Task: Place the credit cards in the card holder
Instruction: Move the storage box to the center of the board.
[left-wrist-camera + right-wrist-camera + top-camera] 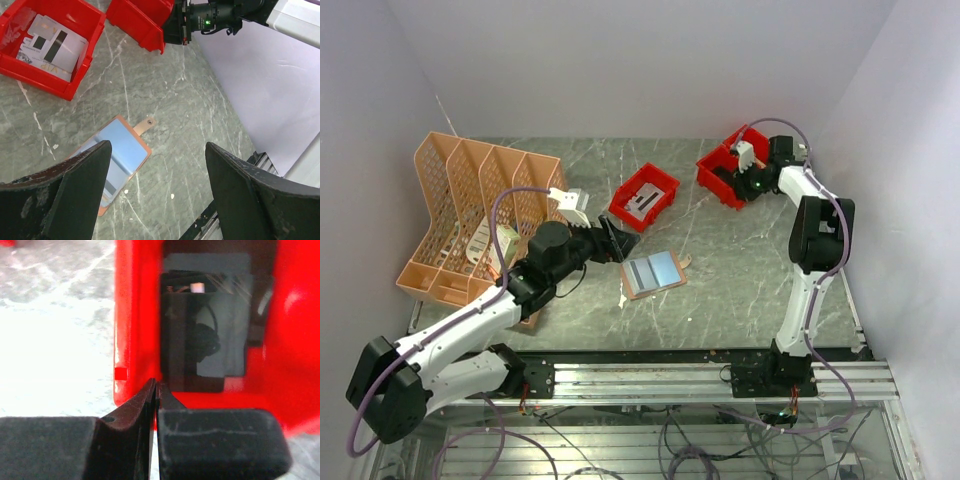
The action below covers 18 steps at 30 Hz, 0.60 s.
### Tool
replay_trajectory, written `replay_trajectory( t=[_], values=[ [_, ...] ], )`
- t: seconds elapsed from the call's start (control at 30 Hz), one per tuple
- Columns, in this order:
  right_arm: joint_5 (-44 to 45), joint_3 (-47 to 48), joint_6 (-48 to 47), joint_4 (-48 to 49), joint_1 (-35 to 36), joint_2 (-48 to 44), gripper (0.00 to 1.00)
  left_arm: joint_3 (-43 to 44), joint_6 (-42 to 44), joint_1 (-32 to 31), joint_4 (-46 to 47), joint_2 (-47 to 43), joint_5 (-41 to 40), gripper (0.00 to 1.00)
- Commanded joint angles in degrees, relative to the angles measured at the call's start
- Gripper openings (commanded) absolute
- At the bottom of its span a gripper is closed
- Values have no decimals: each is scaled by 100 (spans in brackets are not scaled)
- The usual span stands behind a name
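The card holder (655, 288) lies open and flat on the marble table, tan rim and small tab (144, 125) showing. A light blue inner page (664, 266) (120, 147) lies in it. A whitish-grey credit card with a dark stripe (642, 200) (57, 47) rests in the nearer red bin (665, 185). My left gripper (618, 243) (157, 145) hovers open just left of the holder, nothing between its fingers. My right gripper (746, 165) (156, 384) is shut at the inner wall of the far red bin (715, 172) (135, 315), beside a dark glossy card (205, 340) inside.
A peach mesh file rack (470, 200) stands at the back left. The two red bins sit at the back middle and back right. The right arm (815, 240) rises along the table's right side. White walls close in on both sides.
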Motion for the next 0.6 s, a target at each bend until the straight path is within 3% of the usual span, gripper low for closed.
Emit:
replay_trajectory(
  t=[0.0,0.3,0.57],
  values=[
    [-475,-433,-460,-421,195,-383,4,18,57,34,13,85,-31,86],
    [-789,-1297,-116,-320,942,-970,4,33,76,32,54,226,-20,86],
    [-807,-1288,259,-412,1624,-1024,6,-42,85,32,33,228,-26,86]
  ],
)
